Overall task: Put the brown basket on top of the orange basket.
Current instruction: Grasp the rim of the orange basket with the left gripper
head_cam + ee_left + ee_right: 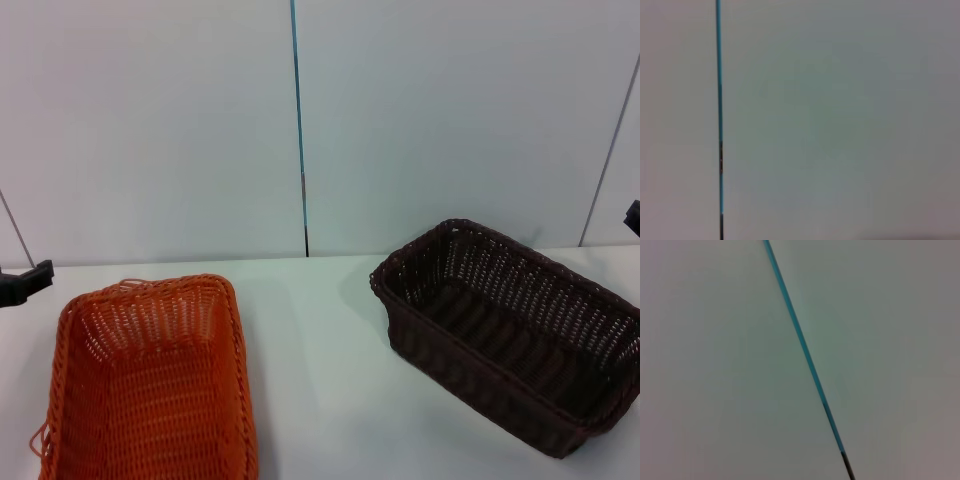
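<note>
The orange basket (150,385) lies on the white table (320,340) at the front left, its open top up and a loose strand sticking out at its near left corner. The brown basket (510,330) stands on the table at the right, turned at an angle, empty. A black part of my left gripper (25,283) shows at the far left edge of the head view, just beyond the orange basket's far corner. A sliver of my right gripper (633,217) shows at the far right edge, above the brown basket. Both wrist views show only wall.
A pale panelled wall (300,120) with a thin blue seam (719,100) (800,340) stands behind the table. A strip of bare table lies between the two baskets.
</note>
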`<state>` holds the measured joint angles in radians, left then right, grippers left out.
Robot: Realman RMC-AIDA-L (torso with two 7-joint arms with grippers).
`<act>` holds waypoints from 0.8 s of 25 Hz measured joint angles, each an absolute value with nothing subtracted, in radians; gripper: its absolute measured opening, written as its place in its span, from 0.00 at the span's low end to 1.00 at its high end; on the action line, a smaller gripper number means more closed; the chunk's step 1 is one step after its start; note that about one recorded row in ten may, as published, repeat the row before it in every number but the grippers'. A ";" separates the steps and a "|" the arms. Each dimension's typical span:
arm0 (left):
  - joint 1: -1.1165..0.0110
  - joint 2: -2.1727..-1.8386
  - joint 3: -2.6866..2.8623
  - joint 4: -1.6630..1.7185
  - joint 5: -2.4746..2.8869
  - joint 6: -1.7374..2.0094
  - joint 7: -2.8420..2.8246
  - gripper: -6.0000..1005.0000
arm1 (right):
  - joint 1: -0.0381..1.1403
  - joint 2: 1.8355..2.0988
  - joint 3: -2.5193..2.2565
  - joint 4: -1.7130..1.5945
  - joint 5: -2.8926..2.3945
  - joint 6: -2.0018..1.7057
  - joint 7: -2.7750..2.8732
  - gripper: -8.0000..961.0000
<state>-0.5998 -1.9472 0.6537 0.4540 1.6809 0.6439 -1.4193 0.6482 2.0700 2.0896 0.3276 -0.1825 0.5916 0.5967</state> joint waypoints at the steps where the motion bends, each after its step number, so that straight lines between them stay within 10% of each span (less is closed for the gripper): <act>1: -0.599 -1.948 0.654 0.455 1.681 0.647 -1.419 0.78 | 0.648 2.070 2.090 0.328 -0.183 0.592 0.597 0.97; 20: -0.610 -1.937 0.652 0.540 1.866 0.787 -1.504 0.78 | 0.649 2.070 2.089 0.328 -0.182 0.592 0.597 0.97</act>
